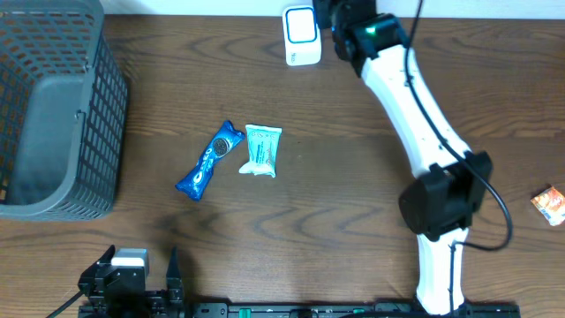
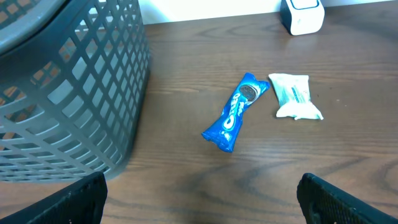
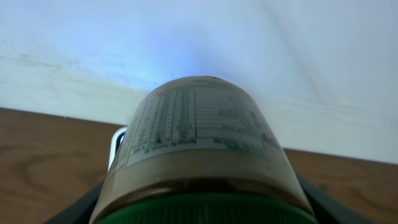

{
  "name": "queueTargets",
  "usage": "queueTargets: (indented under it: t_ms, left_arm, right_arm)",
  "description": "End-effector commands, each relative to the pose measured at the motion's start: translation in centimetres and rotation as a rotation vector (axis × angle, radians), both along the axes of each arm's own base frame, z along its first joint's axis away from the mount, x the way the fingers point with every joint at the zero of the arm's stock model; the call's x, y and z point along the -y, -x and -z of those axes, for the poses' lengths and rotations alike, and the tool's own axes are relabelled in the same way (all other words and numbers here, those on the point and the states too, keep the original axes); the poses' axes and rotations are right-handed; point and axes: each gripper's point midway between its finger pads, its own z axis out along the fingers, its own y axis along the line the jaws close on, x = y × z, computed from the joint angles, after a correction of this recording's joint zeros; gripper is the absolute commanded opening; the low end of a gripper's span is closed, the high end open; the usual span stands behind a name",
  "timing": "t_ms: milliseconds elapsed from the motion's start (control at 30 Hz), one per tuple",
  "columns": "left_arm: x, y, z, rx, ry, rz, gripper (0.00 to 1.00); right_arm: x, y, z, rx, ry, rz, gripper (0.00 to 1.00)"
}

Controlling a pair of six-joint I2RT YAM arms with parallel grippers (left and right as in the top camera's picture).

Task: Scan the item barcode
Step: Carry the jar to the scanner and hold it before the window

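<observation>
While the jar (image 3: 199, 137) hides the scanner (image 1: 301, 35), blue packet (image 1: 208, 162) lies beside white packet (image 1: 261, 150)

On the table (image 1: 353, 221) a basket (image 1: 53, 106) is sitting at left; cookie pack (image 1: 209, 160) and flat packet (image 1: 262, 150) are lying mid-table side by side, pack to the left; scanner (image 1: 301, 35) is standing at far edge; jar (image 3: 205, 143) is sitting in right gripper (image 3: 200, 208) just before scanner; small packet (image 1: 549, 204) is lying alone near right edge

surface: dark wood-grain table (image 1: 353, 221) | backdrop: plain white wall (image 3: 93, 37) | light: faint blue glow on wall
</observation>
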Motion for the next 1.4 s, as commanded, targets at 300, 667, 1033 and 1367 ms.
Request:
queueTargets:
  t_ms: [300, 667, 1033, 1367]
  left_arm:
    - [0.2, 0.1, 0.0, 0.004, -0.003, 0.012, 0.98]
    - [0.2, 0.1, 0.0, 0.004, -0.003, 0.012, 0.98]
    - [0.2, 0.1, 0.0, 0.005, -0.003, 0.012, 0.98]
    - [0.2, 0.1, 0.0, 0.004, -0.003, 0.012, 0.98]
  right_arm:
    - [-4.1, -6.1, 6.6, 0.172, -0.027, -0.019, 0.31]
    - [-5.8, -6.8, 11.1, 0.211, 0.059, 0.016, 0.27]
    - [-5.1, -5.5, 9.5, 0.19, 0.149, 0.077, 0.27]
    - [3.4, -0.5, 3.0, 0.03, 0.309, 0.287, 0.27]
